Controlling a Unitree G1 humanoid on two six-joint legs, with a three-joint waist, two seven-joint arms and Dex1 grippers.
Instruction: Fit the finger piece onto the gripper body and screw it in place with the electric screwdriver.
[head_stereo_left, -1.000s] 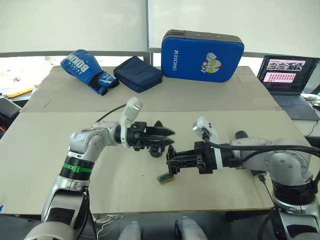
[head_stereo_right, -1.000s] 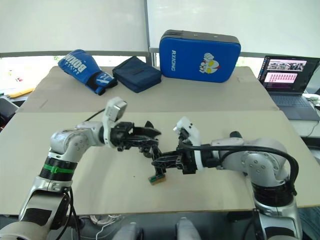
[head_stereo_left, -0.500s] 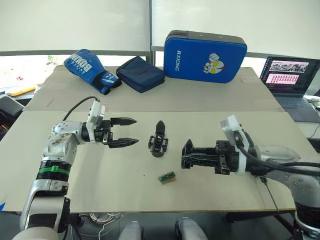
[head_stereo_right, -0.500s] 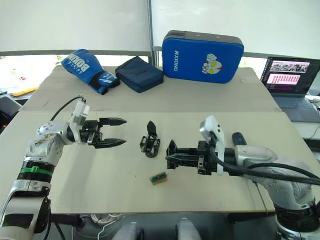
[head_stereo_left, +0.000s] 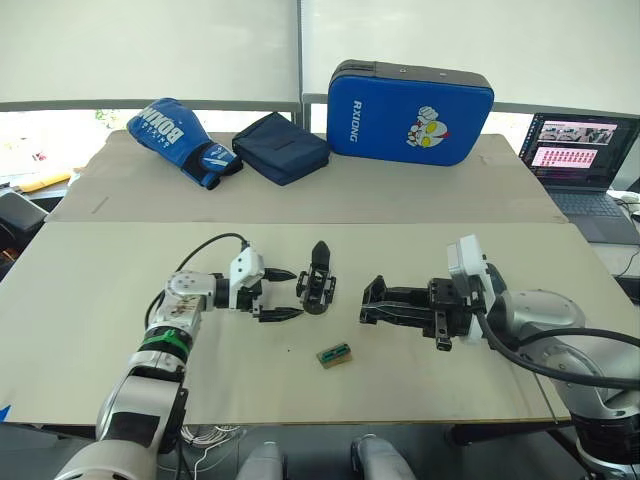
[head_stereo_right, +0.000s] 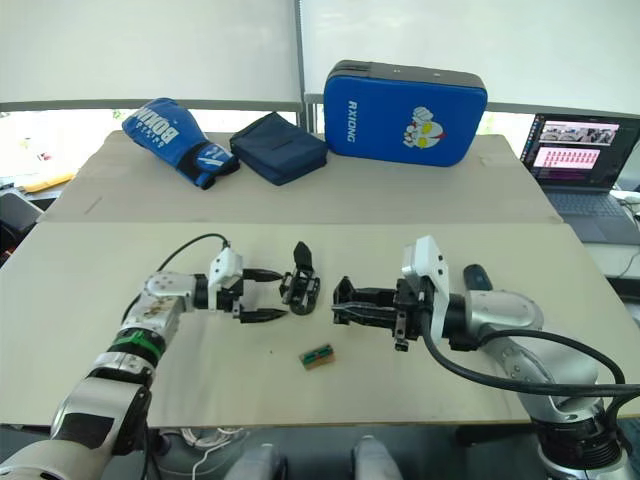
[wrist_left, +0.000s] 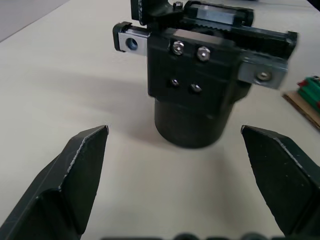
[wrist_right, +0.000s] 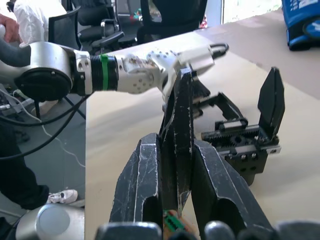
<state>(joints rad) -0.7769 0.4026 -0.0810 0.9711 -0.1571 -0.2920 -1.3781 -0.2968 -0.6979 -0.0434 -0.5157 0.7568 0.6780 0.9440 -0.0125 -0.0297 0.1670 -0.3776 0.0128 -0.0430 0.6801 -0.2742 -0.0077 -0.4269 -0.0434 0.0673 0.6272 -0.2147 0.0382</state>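
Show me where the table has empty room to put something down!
Bare table lies on the robot's left, outside the left gripper. There's also a strip between the gripper body and the blue pad. It's crowded in the middle: both grippers, the right gripper holding the finger piece, and the green block.

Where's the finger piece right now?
The finger piece is clamped upright in the right pincer, just right of the gripper body at table centre.
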